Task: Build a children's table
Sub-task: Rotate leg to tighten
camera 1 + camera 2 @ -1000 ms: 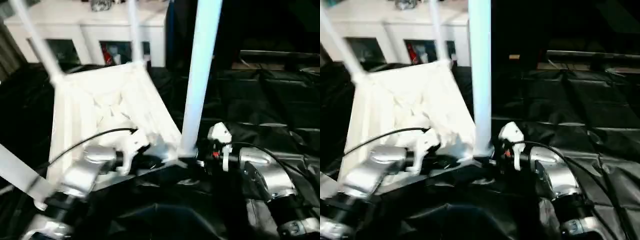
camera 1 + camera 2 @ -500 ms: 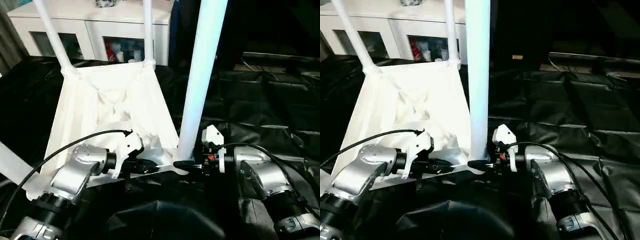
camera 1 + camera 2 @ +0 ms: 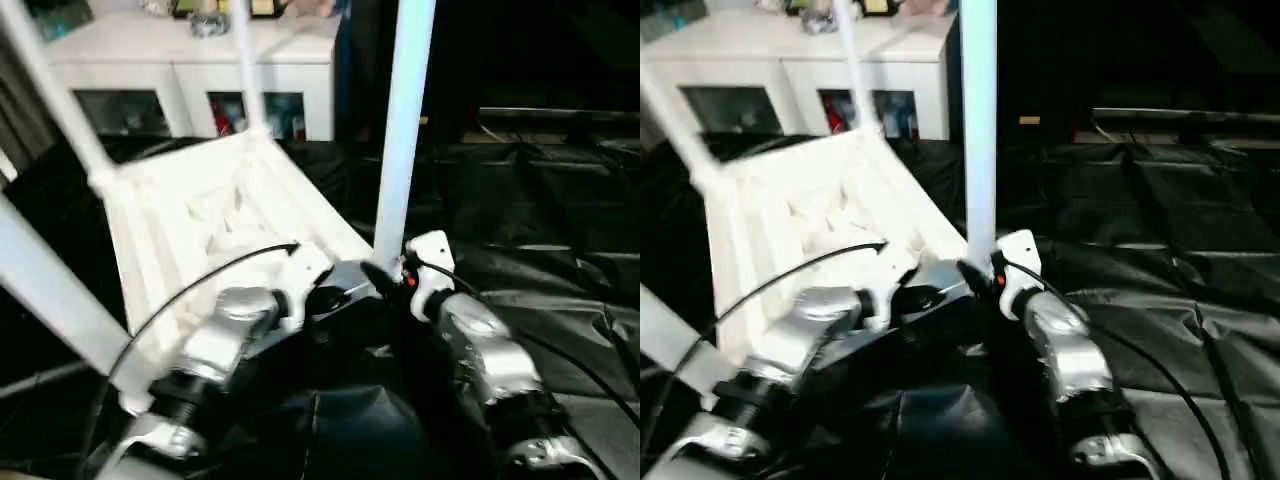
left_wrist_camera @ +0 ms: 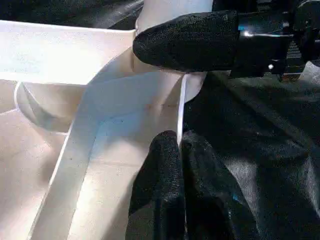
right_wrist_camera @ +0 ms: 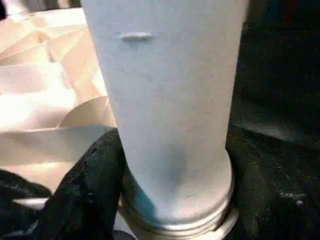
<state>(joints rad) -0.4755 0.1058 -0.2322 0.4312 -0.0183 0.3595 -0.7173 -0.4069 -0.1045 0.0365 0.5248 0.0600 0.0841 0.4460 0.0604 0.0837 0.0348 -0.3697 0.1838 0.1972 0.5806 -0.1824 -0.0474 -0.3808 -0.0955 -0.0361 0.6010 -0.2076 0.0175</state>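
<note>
**Inspector:** State of assembly, please.

**Assistant:** The children's table lies upside down on the black sheeting, ribbed underside up, tilted and with one corner towards the robot. Four legs can be counted standing in corner sockets: the near leg at the corner between the arms, two at the far corners, and one at the left corner.

**Inspector:** So all four are fitted?

**Assistant:** All four are in place. Whether each is fully home cannot be told. At the near leg the right wrist view shows a ring where its foot meets the corner socket, so that one looks seated or close to it.

**Inspector:** The grippers?

**Assistant:** The left gripper has its two fingers pressed together on the thin rim of the tabletop beside that socket, pinching it. The right gripper sits at the foot of the near leg, with one finger lying against the tube; its other finger is hidden, so a full grip on the leg cannot be confirmed.

**Inspector:** What remains?

**Assistant:** By judgement, little: firming this last leg, letting go, and turning the table onto its feet. The white cabinet behind plays no part.
</note>
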